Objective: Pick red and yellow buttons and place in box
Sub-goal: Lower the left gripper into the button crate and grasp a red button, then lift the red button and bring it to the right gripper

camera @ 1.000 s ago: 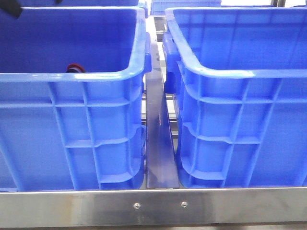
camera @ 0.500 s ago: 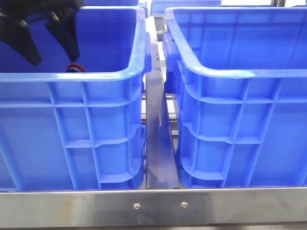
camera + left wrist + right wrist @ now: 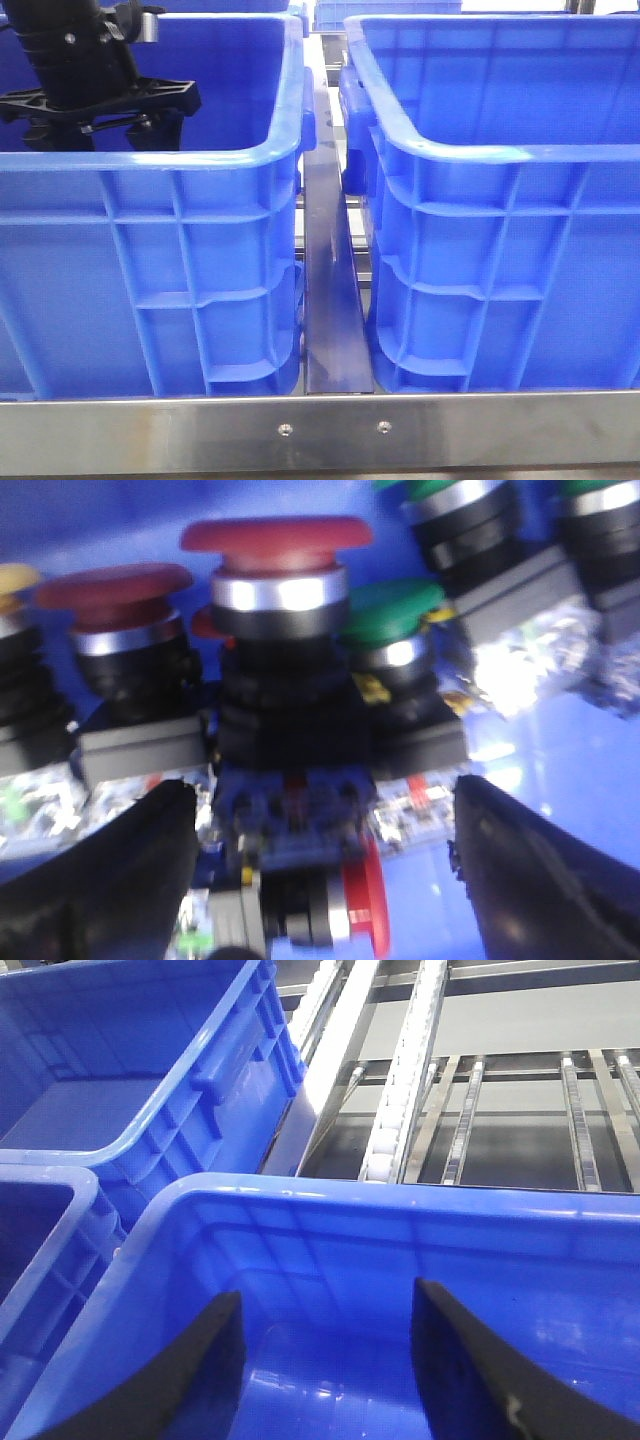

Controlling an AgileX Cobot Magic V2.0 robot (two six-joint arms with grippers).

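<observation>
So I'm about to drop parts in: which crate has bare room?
The right crate: bare floor ahead of the open right gripper. The left crate is crowded where the open left gripper straddles a red button.

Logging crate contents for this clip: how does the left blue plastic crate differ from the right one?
The left blue plastic crate has the left gripper lowered inside it, fingers open; the right blue plastic crate has no arm inside in the front view. The left wrist view shows red, green and yellow push-buttons piled there; the right crate's visible floor is bare. Both share ribbed walls and rolled rims.

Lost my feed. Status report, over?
Left gripper open, down in left crate, straddling red button. Right gripper open, empty, over right crate. Green buttons crowd alongside.
</observation>
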